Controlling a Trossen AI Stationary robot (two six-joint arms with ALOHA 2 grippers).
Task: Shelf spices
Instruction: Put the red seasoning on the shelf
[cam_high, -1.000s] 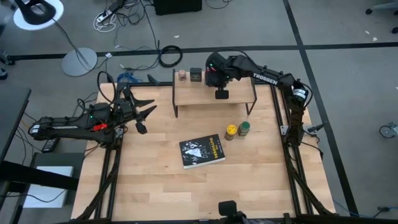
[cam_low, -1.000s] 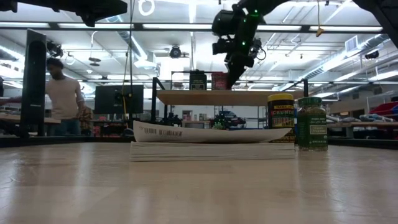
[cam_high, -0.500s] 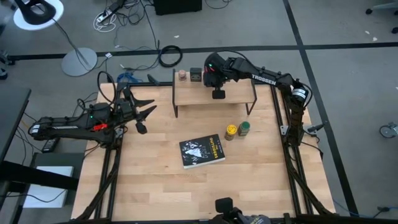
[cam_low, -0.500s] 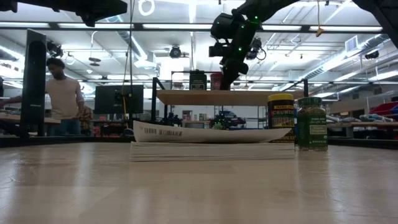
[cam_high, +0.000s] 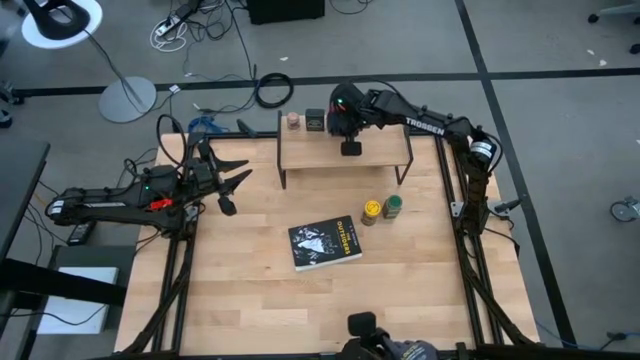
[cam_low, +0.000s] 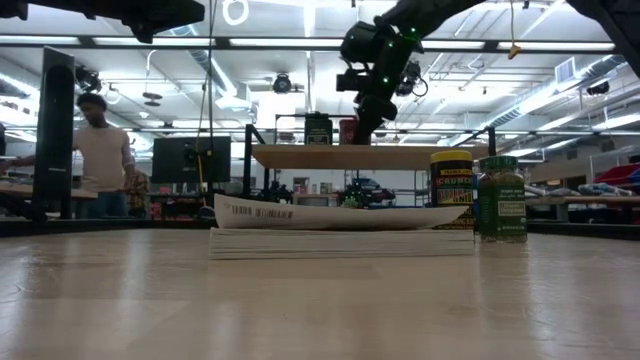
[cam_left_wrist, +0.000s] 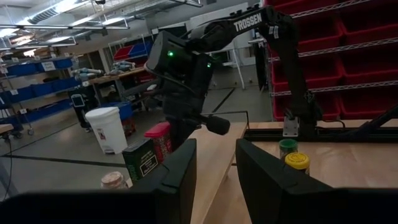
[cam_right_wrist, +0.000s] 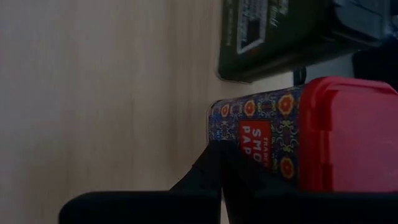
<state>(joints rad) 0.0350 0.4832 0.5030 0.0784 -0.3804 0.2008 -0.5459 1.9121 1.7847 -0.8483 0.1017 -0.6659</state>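
Note:
My right gripper reaches over the far side of the shelf, its fingers pointing down and shut, standing at the right side of the red tin. The red tin stands upright on the plank next to the dark green-black tin. The pale little jar stands at the shelf's left end. The yellow-topped jar and the green-topped jar stand on the tabletop near the shelf's right legs. My left gripper waits open at the table's left edge. My right gripper comes from above with its shut fingers against the patterned side of the red tin, the side facing the table's near edge. The outer side of the fingers meets it. The tin stands upright on the plank.
A flat black book lies in the middle of the table, near of the two jars. The shelf's right half is bare wood. A person stands in the room behind the table's left side.
My right gripper has moved a little toward the table's left and far edge along the shelf. The red tin is still a little apart from the dark green-black tin and stays upright.

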